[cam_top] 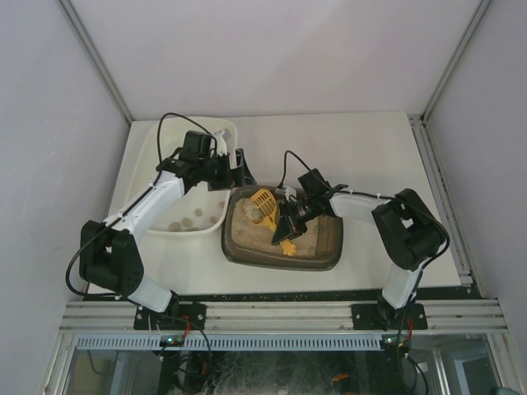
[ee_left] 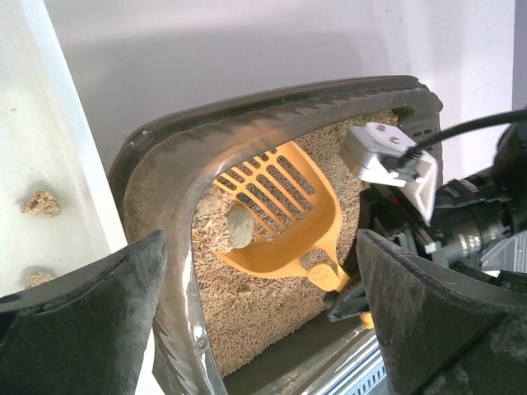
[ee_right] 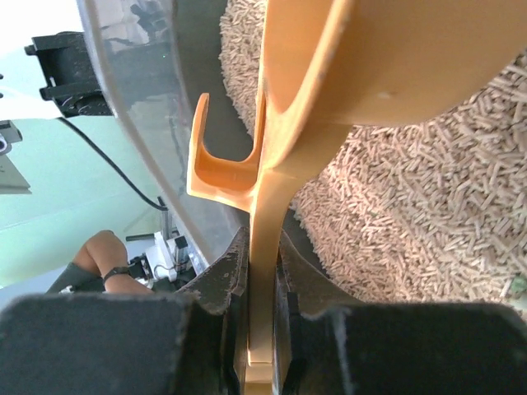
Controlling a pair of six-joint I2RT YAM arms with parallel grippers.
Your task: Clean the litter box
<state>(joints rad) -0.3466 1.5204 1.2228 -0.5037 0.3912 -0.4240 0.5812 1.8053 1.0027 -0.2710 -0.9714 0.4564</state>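
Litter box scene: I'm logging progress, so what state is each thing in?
litter box: filled with pellet litter.
scoop: gripped by handle, one clump on it.
white tub: holds several clumps.
left gripper: open, in the air above tub and litter box.
right gripper: shut on scoop.

No text, label, brand, number or sign can be read on anything in the three views.

bright, even light; soft shadows; near wrist-view edges perhaps slightly blurred.
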